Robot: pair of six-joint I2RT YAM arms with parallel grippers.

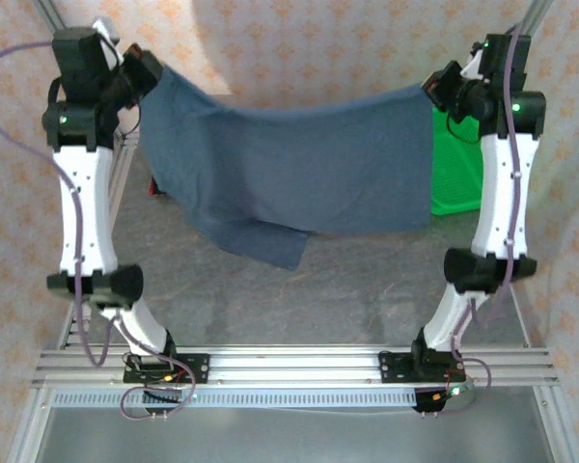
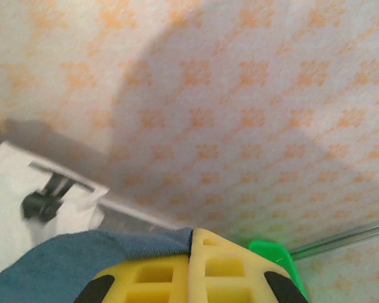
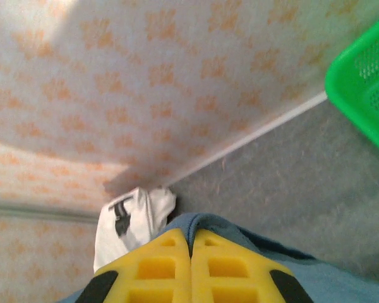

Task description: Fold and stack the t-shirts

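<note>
While the left gripper (image 1: 147, 77) and right gripper (image 1: 432, 94) each pinch one end of the blue t-shirt (image 1: 299, 164), it hangs between them; pulling apart too hard could tug an end loose.

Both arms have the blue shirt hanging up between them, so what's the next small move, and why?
Probably lower both arms together, kept apart, so the blue shirt settles flat on the table. The left end effector and right end effector are each shut on an upper edge, the cloth hangs stretched between them, and no fold is made yet.
</note>
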